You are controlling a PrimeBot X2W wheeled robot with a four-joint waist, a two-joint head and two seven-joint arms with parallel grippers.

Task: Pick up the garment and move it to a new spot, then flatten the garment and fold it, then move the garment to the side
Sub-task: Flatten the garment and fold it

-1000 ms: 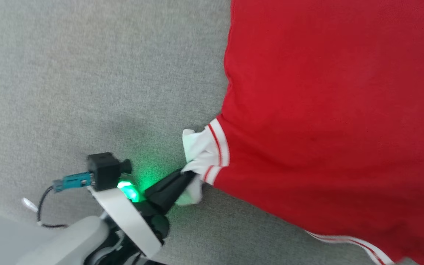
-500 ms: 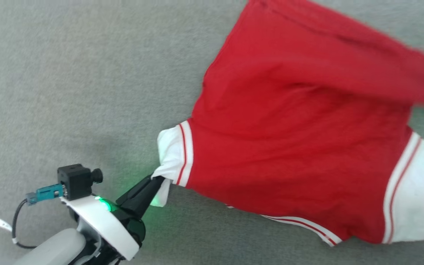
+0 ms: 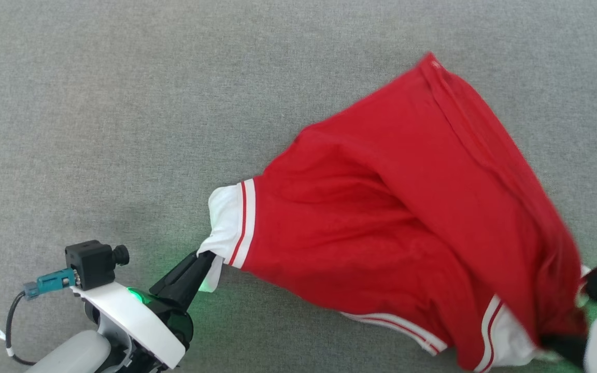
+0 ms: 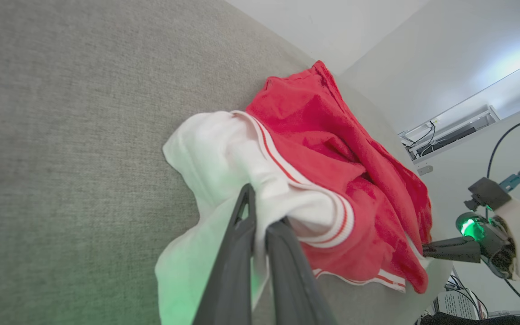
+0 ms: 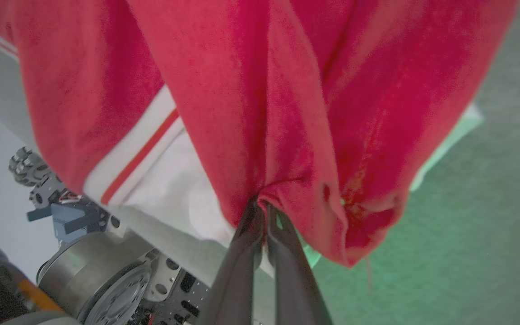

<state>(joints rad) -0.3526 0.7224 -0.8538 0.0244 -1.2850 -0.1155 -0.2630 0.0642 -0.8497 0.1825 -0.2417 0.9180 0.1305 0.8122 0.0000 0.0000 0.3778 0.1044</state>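
Note:
The garment (image 3: pixel 381 233) is red with white cuffs and thin stripe trim. It spans from the lower left to the lower right of the head view over the grey surface. My left gripper (image 3: pixel 204 255) is shut on the garment's white cuff (image 3: pixel 226 217) at its left end. The left wrist view shows that gripper (image 4: pixel 262 212) pinching the bunched white cuff (image 4: pixel 215 149). My right gripper (image 3: pixel 552 342) is shut on the garment's right end, largely hidden under red fabric. In the right wrist view the gripper (image 5: pixel 260 205) pinches a red fold of the garment (image 5: pixel 264 90), which hangs in front of the camera.
A grey cloth surface (image 3: pixel 122 103) lies under the garment. In the left wrist view, my right gripper (image 4: pixel 427 250) reaches the garment's far end, with a white wall (image 4: pixel 377 27) behind. The robot's base (image 5: pixel 97 271) shows at the lower left of the right wrist view.
The head view has shifted. The garment's far edge has swung in and down toward the lower right, and the right gripper has come into view there. The left gripper keeps hold of the white cuff.

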